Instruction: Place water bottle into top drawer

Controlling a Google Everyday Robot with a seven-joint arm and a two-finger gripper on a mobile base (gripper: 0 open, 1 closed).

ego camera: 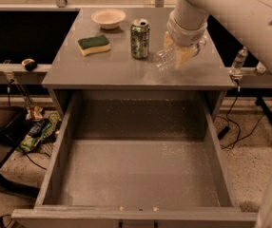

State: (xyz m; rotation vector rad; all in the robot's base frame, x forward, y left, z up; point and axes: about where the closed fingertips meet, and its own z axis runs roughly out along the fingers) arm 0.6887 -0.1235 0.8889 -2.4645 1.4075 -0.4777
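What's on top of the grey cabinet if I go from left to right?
Sponge → green can → water bottle, with the gripper right at the bottle. The bowl sits farther back, partly in line with the sponge, so it is left out.

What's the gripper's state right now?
Gripper: closed on the bottle, just above the cabinet top, right of the can.
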